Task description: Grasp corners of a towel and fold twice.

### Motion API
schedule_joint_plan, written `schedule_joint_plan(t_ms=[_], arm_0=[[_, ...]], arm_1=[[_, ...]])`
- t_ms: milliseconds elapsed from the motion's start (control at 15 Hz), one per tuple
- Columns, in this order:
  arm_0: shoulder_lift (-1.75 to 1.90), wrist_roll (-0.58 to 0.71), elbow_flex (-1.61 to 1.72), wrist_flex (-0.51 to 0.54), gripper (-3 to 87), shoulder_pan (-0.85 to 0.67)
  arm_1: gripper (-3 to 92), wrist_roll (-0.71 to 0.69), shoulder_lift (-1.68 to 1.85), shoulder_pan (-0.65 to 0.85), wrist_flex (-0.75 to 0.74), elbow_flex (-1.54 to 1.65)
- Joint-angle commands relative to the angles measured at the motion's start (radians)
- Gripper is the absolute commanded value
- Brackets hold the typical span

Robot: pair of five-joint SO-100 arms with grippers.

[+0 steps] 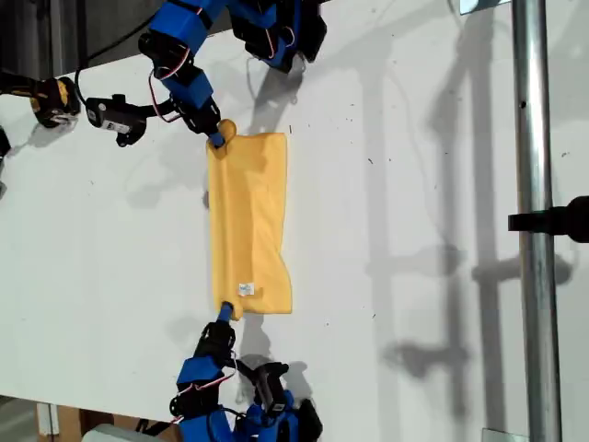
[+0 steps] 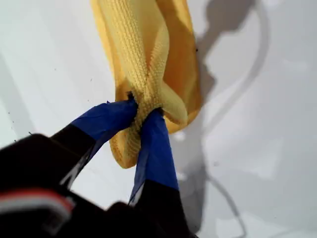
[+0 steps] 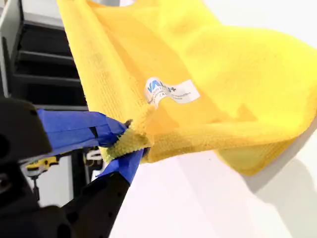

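The yellow-orange towel (image 1: 248,221) lies folded into a long strip on the white table (image 1: 414,184), running from the far side to the near side in the exterior view. My first gripper (image 1: 218,138) is shut on its far corners (image 2: 131,144), bunched between the blue fingers (image 2: 156,144). My second gripper (image 1: 224,311) is shut on the near corners (image 3: 131,141), lifting that end slightly off the table. A small white tag (image 3: 171,91) sits on the towel (image 3: 223,99) close to the second gripper (image 3: 129,139). The towel (image 2: 148,44) stretches away from the first gripper (image 2: 143,111).
A metal pole (image 1: 531,221) with a black clamp (image 1: 557,219) stands at the exterior view's right. A black and yellow device (image 1: 55,97) and cables lie at the exterior view's upper left. The near table edge runs behind the second arm's base (image 1: 248,419).
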Motion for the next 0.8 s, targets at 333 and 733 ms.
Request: schedule_joint_plan(t_ms=[333,733], arm_0=[[-0.032,-0.212,0.106,-0.087,-1.4,0.156],[-0.238,-0.331,0.095,-0.146,-1.3,0.17]], arm_1=[[-0.1,0.144,-0.002,-0.14,-0.051,0.167],[-0.1,0.216,-0.04,-0.167,-0.166,0.341]])
